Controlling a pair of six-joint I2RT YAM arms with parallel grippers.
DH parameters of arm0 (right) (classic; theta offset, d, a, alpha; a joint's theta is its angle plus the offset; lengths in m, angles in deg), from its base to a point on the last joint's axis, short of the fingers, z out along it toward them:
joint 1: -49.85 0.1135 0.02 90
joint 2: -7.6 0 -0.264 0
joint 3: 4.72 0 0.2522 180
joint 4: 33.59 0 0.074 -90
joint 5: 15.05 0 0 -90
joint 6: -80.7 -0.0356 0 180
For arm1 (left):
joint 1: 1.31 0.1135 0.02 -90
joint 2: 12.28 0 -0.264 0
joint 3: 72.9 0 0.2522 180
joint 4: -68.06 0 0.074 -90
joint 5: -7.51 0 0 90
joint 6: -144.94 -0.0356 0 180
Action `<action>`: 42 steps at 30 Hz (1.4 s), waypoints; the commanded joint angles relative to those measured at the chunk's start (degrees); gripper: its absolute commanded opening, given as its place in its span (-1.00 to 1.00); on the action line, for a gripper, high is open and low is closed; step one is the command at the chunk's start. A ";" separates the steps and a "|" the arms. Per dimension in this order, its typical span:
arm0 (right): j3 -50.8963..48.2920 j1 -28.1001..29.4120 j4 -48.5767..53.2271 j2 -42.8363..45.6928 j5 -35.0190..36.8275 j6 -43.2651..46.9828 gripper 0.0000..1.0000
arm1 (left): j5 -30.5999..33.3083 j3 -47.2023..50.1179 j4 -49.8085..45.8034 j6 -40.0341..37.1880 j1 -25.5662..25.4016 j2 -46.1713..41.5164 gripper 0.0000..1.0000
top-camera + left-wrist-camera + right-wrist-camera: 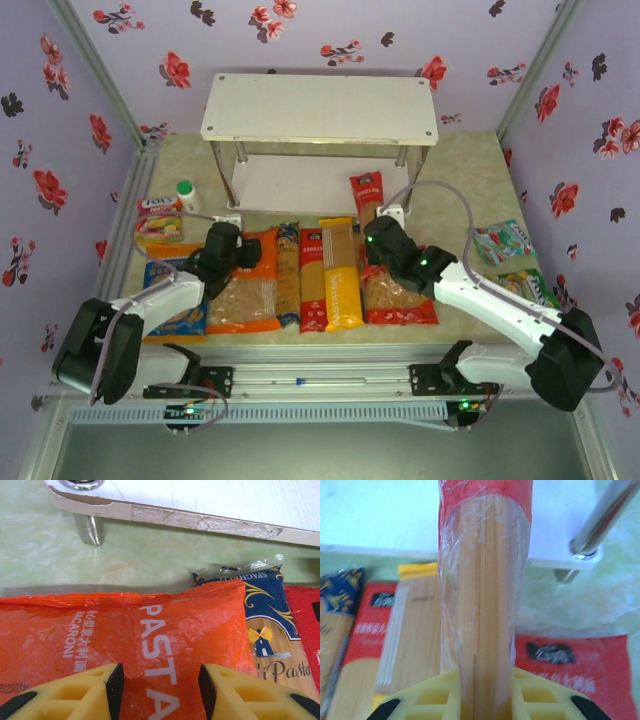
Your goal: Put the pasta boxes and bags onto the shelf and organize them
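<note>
Red spaghetti pack point(482, 580) is clamped tight between the yellow fingers point(540, 695) of the right gripper point(482, 702). It's grabbed at its near end and sticks straight out from the wrist toward the shelf point(380, 515). From the top camera, its far end reaches well past the front edge of the lower tier, just beside the right front leg. Can't tell if it's actually resting on the board or only hanging over it.

Left gripper point(161, 685) has its jaws apart, sitting low over the orange pasta bag point(150, 625), with the "PASTA" print showing in the gap. The film there looks flat, not pinched, so nothing is grabbed. Can't say whether the tips touch the bag.

Moving outward, the rest of the pasta lies in a row on the table point(150, 555) in front of the shelf. Left to right from above:
- blue-orange bag point(180, 305), partly under the left arm
- the orange bag
- dark blue spaghetti pack point(265, 625), touching the orange bag's right edge
- second red spaghetti pack point(313, 275)
- yellow spaghetti pack point(342, 275)
- red pasta bag point(400, 298), lying under the right arm

Further out, green snack packets point(503, 242) lie near the right edge of the table. A white bottle point(187, 195) and a few small packets point(160, 225) sit at the left edge.
</note>
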 commanded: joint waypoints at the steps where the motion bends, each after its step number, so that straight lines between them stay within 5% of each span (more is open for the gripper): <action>1: 3.00 -3.35 -11.99 -1.78 2.95 5.10 -1.00 | -0.30 -2.26 0.32 -1.55 -1.31 0.70 -0.03; 32: 17.65 -15.31 -29.24 -30.68 3.37 14.43 -1.00 | -0.30 -2.55 -2.01 -4.01 -3.05 -1.18 0.06; 38: 19.96 -15.92 -26.53 -33.97 3.07 13.11 -1.00 | -2.23 -2.27 -2.75 -5.82 -4.84 -3.31 0.25; 42: 20.85 -16.48 -23.46 -35.41 3.04 11.56 -0.67 | -4.65 -2.74 -4.47 -5.92 -6.18 -5.36 0.29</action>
